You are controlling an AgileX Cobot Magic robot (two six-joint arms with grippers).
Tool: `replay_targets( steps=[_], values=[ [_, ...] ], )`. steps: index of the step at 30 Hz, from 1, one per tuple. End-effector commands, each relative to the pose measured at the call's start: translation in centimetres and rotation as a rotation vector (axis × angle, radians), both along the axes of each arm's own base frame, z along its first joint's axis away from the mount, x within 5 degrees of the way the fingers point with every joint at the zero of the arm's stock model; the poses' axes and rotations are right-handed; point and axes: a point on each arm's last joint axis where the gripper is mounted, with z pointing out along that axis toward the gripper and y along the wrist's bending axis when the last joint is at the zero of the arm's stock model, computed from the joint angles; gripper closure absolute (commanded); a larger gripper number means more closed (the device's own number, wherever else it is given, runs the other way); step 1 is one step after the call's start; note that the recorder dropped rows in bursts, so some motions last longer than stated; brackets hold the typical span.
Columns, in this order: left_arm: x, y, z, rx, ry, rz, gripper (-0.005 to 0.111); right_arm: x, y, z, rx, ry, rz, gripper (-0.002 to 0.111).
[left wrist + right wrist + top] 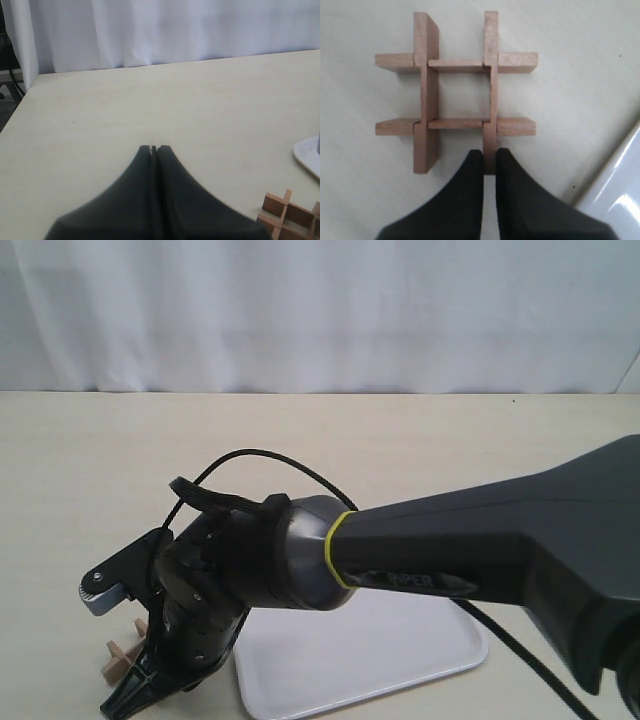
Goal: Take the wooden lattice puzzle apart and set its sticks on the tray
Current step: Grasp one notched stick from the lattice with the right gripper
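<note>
Right gripper [490, 155] clamps one stick [491, 35] end of wooden lattice puzzle [456, 92], well away from worktop [400, 430] edge by curtain [300, 310]. Left gripper [154, 148] closed, empty.

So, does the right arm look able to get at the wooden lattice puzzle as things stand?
Probably yes: the right tool sits directly at the light-brown wooden lattice puzzle, fingertips flanking the end of one stick, nothing between them. The flat white plastic tray lies to one side, apart from it.
</note>
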Motion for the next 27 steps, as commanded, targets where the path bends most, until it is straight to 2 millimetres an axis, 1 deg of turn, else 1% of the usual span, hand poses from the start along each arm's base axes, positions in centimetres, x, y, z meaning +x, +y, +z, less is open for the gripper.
replay_targets(
  steps=[1,7,15,27],
  values=[
    [0.0,0.0,0.0,-0.002,-0.01,-0.002,0.107,0.2,0.1,0.3,0.003,-0.011,0.001,0.104],
    [0.0,0.0,0.0,-0.002,-0.01,-0.002,0.107,0.8,-0.4,0.3,0.001,-0.014,-0.013,0.104],
    [0.0,0.0,0.1,-0.004,-0.014,-0.002,0.107,2.4,-1.3,0.4,0.022,-0.031,-0.053,0.104],
    [0.0,0.0,0.1,-0.004,-0.014,-0.002,0.107,2.5,-1.4,0.6,0.021,-0.031,-0.056,0.104]
  ],
)
